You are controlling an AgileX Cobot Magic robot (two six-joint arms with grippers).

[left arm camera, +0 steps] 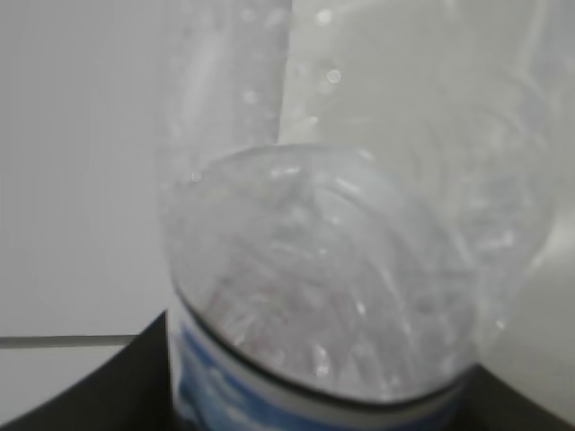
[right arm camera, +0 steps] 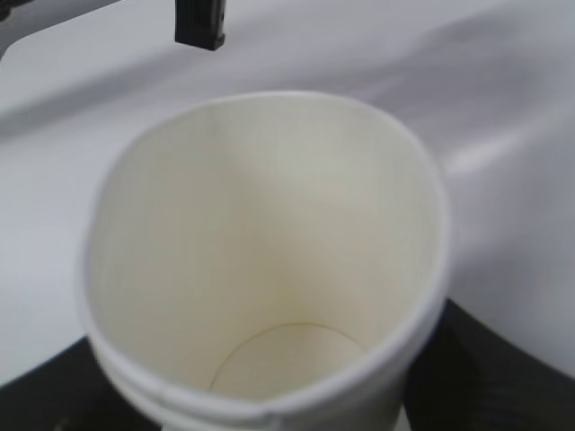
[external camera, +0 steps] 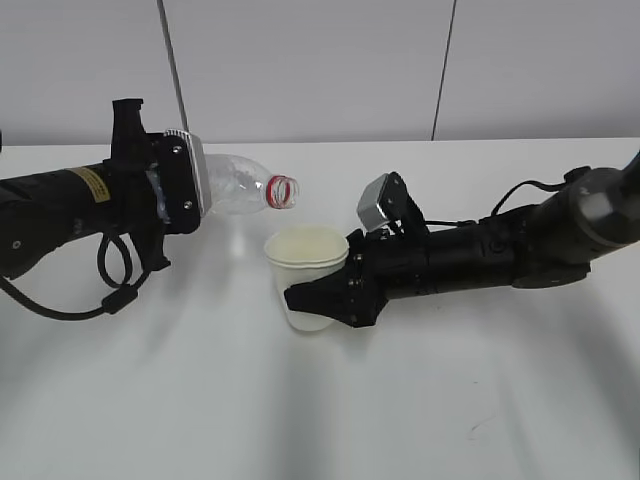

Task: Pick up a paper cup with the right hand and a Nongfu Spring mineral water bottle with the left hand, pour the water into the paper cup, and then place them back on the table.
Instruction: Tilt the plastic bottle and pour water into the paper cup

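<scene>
My left gripper point(external camera: 190, 185) is shut on the Nongfu Spring mineral water bottle point(external camera: 240, 184), which lies nearly level above the table, its open red-ringed mouth point(external camera: 281, 192) pointing right, just above and left of the paper cup point(external camera: 307, 275). In the left wrist view the clear bottle point(left arm camera: 359, 233) fills the frame, with the label edge at the bottom. My right gripper point(external camera: 318, 298) is shut on the cream-white paper cup and holds it upright, low over the white table point(external camera: 320, 400). The right wrist view looks down into the cup point(right arm camera: 260, 260); its inside looks dry.
The white tabletop runs back to a pale panelled wall point(external camera: 320, 70). The left arm's looping black cable point(external camera: 110, 290) hangs down to the table at the left. The right arm point(external camera: 520, 245) lies low across the table's right side.
</scene>
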